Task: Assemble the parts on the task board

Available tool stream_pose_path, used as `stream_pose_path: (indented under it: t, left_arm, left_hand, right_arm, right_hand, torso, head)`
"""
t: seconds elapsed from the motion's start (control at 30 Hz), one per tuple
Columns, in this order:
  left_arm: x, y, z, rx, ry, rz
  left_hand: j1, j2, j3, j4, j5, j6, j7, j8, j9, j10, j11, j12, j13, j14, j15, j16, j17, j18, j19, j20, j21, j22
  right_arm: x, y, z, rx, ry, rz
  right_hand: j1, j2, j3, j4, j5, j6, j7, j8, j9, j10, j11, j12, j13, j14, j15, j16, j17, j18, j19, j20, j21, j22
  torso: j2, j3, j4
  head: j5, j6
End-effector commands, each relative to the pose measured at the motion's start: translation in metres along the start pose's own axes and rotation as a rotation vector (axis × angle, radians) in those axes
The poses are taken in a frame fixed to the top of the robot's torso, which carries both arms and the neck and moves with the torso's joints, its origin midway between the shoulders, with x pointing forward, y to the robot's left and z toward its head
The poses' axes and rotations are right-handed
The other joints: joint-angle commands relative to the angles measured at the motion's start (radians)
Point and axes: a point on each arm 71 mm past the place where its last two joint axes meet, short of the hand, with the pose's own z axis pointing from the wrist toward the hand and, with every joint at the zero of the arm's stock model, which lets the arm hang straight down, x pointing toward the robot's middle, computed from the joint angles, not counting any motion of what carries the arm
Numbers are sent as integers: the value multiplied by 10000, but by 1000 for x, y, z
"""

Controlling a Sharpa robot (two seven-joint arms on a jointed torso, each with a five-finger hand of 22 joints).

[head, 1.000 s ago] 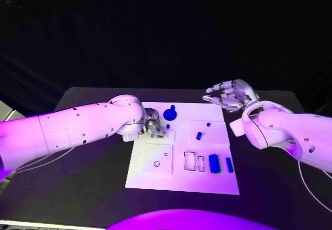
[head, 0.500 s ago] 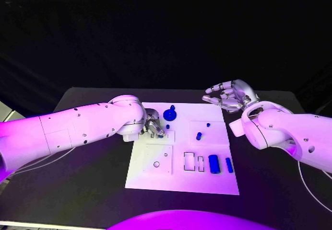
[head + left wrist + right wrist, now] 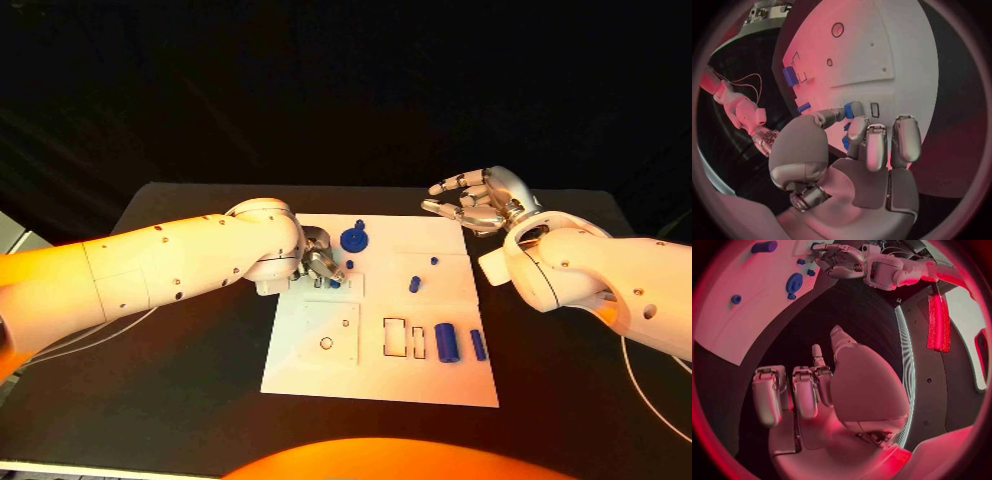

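The white task board (image 3: 378, 375) lies mid-table. My left hand (image 3: 320, 264) hovers low over its far left part and pinches a small blue part (image 3: 849, 110) between thumb and a finger, close above a small rectangular slot (image 3: 874, 109). A blue disc with a knob (image 3: 355, 238) and two small blue pegs (image 3: 414, 284) stand on the board. A blue cylinder (image 3: 446, 342) and a thin blue bar (image 3: 477, 344) lie near the right edge. My right hand (image 3: 476, 200) is raised beyond the board's far right corner, fingers curled, holding nothing (image 3: 811, 390).
Rectangular cut-outs (image 3: 394, 336) and a raised square plate with a round hole (image 3: 329, 333) mark the board's near half. Bare black table (image 3: 188, 370) surrounds the board. My left forearm (image 3: 159, 265) reaches across the table's left side.
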Motion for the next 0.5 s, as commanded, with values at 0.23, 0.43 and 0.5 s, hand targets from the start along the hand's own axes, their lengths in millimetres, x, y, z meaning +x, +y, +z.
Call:
stream_pose_path:
  t: [0.23,0.43,0.5]
  left_arm:
    - [4,3,2,-144,130,167]
    - [1,4,0,-142,-50,175]
    - [0,5,-1,-135,-104,171]
  left_hand:
    - [-419,-152,-1196,445,-68,101,-57,-190,12,0,-37,56,54,806,-83,53,1785,-153,81,4,-68,3]
    - [-396,-272,-2251,973,-75,157,-45,-276,31,-5,-24,61,82,806,-76,55,1788,-153,89,-1,-88,3]
    - [-432,-354,-2700,1250,-152,177,-40,-303,41,-5,-20,62,91,806,-70,57,1790,-153,93,-4,-93,5]
  right_arm:
    - [1,1,-1,-110,158,-44]
    - [1,0,-1,-122,144,-46]
    - [1,0,-1,-125,145,-46]
  right_hand:
    - [-105,67,-76,44,0,-67,4,62,16,323,-18,-72,1984,953,-34,-45,2296,8,750,1,-62,2252]
    - [-141,67,-95,60,-1,-78,6,72,19,307,-19,-92,1969,945,-33,-59,2268,17,733,0,-97,2230]
    - [-150,67,-100,64,-1,-81,5,75,20,296,-18,-105,1958,938,-33,-71,2243,22,724,0,-116,2217]
  torso:
    - [-3,-1,-4]
    - [-3,-3,-4]
    - [-3,-5,-8]
  head:
    - [6,10]
    - [5,43]
    - [3,54]
